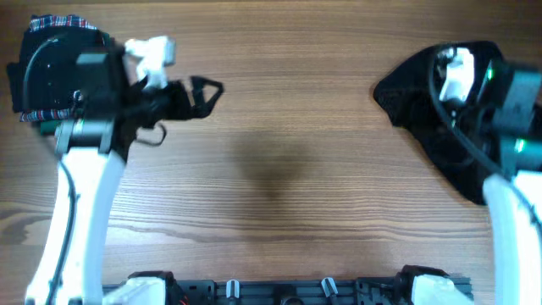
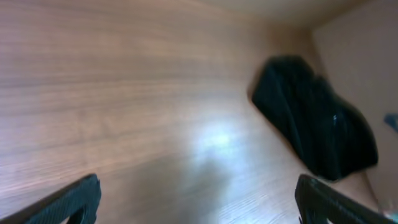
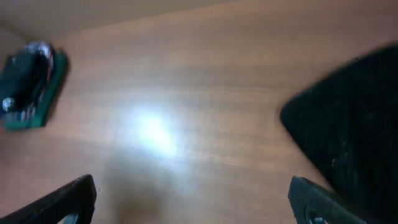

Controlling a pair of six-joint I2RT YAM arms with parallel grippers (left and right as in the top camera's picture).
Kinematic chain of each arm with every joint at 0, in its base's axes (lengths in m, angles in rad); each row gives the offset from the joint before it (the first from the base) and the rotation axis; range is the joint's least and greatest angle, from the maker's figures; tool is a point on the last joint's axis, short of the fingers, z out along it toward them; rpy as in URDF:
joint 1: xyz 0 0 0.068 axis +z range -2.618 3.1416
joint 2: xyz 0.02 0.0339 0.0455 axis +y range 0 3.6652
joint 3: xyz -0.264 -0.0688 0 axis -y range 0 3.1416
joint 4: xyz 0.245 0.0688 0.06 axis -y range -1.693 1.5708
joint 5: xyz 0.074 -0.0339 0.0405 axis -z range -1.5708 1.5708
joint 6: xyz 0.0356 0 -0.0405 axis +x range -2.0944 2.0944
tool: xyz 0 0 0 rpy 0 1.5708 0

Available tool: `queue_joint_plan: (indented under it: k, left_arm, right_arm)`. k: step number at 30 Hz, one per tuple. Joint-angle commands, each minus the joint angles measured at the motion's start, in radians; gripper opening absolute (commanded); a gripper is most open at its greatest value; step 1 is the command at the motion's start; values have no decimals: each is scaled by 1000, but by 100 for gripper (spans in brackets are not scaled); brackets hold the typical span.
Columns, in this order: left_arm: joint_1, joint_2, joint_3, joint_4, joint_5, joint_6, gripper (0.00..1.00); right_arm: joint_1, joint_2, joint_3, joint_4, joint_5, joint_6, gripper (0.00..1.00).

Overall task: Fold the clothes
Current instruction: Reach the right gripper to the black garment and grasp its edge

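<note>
Glossy wood-grain table, matt black cloth

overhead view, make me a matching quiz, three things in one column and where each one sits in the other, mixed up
Things
1. black garment
2. plaid garment
3. left gripper

Places
a. far left corner, partly under the left arm
b. above the bare table, jaws apart, holding nothing
c. right side, in a crumpled heap

Pairs: 1-c, 2-a, 3-b
</note>
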Motion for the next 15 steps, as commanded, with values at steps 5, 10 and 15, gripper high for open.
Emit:
queue_joint_plan:
  k: [5, 10, 15]
  left_arm:
    - [-267, 200, 269, -120, -121, 80, 100]
    - [-412, 255, 269, -46, -122, 79, 100]
    - [-484, 330, 272, 59, -224, 25, 100]
  right_arm:
    - [-4, 138, 121, -74, -123, -57, 100]
    - [-27, 145, 121, -100, 183, 256, 98]
    - [-111, 145, 121, -130, 365, 393, 93]
